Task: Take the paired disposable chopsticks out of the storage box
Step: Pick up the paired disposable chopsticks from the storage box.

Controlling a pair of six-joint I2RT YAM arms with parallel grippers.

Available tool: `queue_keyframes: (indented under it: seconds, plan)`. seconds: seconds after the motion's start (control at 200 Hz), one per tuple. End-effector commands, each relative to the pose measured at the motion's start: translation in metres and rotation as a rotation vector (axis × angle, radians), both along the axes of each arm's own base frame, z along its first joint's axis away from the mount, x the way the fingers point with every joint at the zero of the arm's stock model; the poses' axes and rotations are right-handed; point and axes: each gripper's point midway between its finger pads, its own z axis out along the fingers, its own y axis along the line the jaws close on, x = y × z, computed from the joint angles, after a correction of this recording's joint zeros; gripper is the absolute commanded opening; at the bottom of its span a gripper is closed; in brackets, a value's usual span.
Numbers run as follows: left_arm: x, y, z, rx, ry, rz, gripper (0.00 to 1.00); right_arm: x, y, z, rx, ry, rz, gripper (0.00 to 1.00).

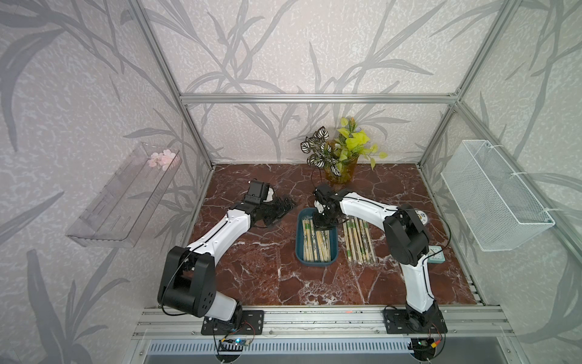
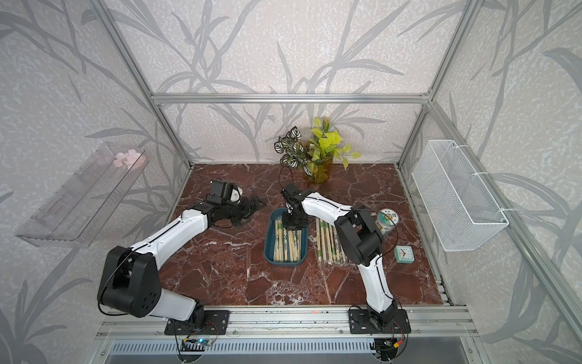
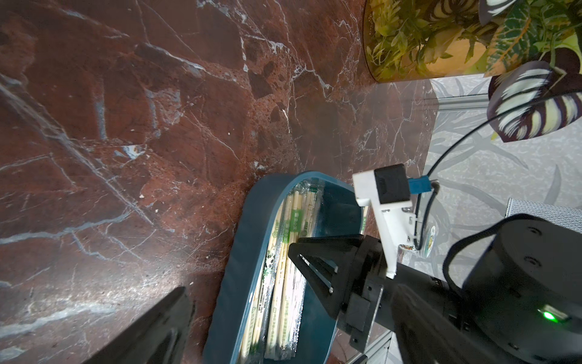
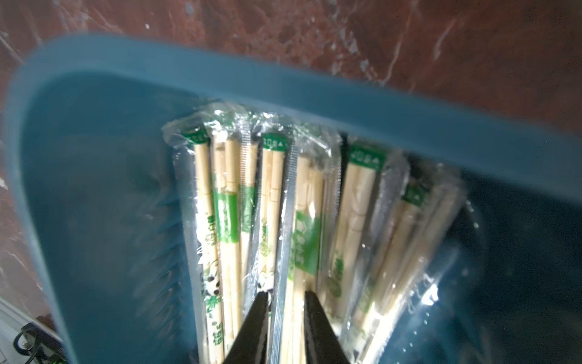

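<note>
Right end effector (image 4: 286,296) straddles paired disposable chopsticks (image 4: 303,249) inside storage box (image 4: 315,94).

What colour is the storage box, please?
The storage box is dark teal-blue, clearest in the right wrist view.

L arm low, stretched twd 1 o'clock, L pincer (image 1: 285,206) slanted down, jaws apart. R arm elbow up, reaching twd 10 o'clock, wrist bent down, R pincer (image 4: 285,296) part open around one of paired disposable chopsticks (image 4: 297,239).
</note>
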Motion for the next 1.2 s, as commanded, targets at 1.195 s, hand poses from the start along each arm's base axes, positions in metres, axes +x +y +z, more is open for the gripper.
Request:
queue_keyframes:
  seconds: [1.195]
  plan:
    - [0.007,-0.001,0.014,-0.004,-0.041,-0.017,1.0,-0.007,0.014,0.054,0.113,-0.058,-0.029,0.06]
